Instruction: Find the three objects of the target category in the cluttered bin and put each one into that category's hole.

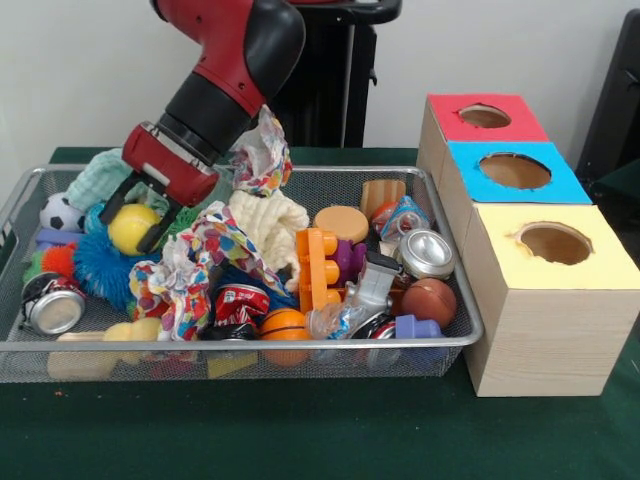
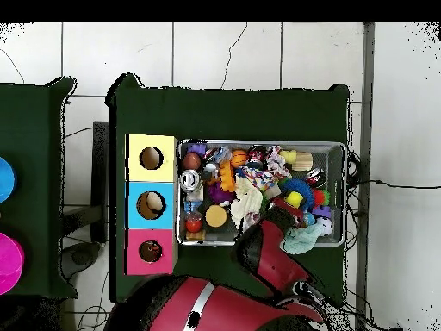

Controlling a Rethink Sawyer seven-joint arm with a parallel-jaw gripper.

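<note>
Three holes are showing on the box tops: yellow nearest, then blue, then red. I'm seeing my gripper sitting down in the wire bin, its fingers spread around a yellow ball.

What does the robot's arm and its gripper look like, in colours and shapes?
The arm is thick and rounded, with a glossy red shell and black joint sections. It ends in a black cylindrical wrist and a boxy red gripper with thin black fingers. In the overhead view, a pale stripe marks the red arm.
</note>
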